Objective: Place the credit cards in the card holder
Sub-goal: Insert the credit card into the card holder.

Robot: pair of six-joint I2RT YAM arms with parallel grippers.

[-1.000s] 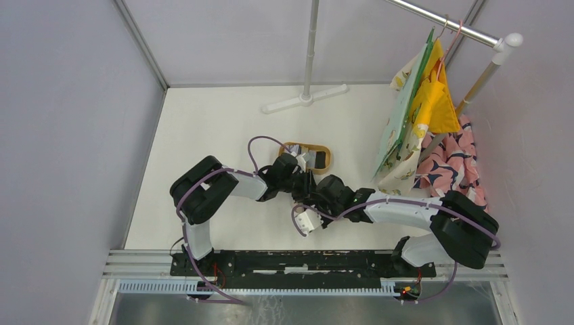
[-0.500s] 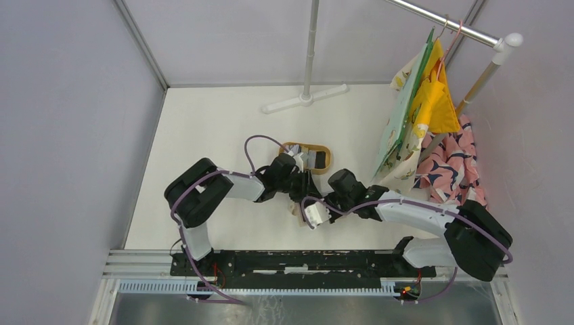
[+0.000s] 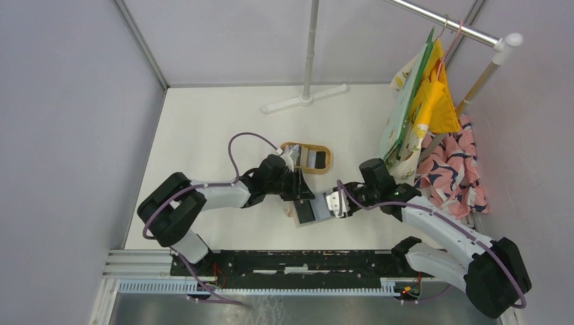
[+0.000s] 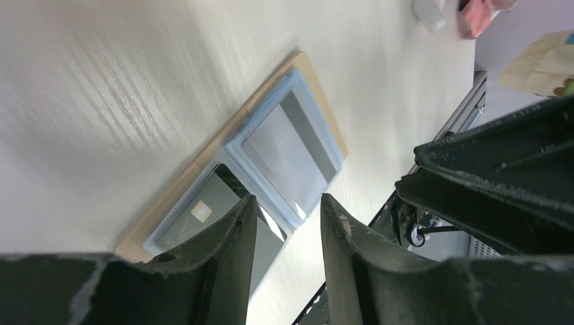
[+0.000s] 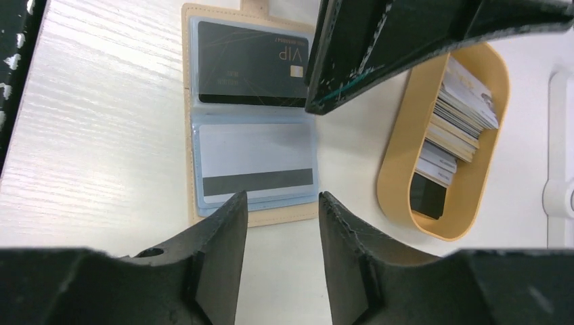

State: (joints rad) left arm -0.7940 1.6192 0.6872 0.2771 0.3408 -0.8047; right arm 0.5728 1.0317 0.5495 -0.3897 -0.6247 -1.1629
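The right end effector (image 5: 281,198), fingers apart and empty, hangs at one edge of the open card holder (image 5: 188,101), which lies flat on the worktop (image 5: 101,135). The left end effector (image 4: 288,203), also parted and empty, hovers above it. Its pockets hold a black card (image 5: 250,68) and a striped white card (image 5: 257,162). An oval tray (image 5: 396,169) beside it holds stacked cards (image 5: 460,115).

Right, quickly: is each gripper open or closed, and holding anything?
Left gripper: open, holding nothing.
Right gripper: open, holding nothing.
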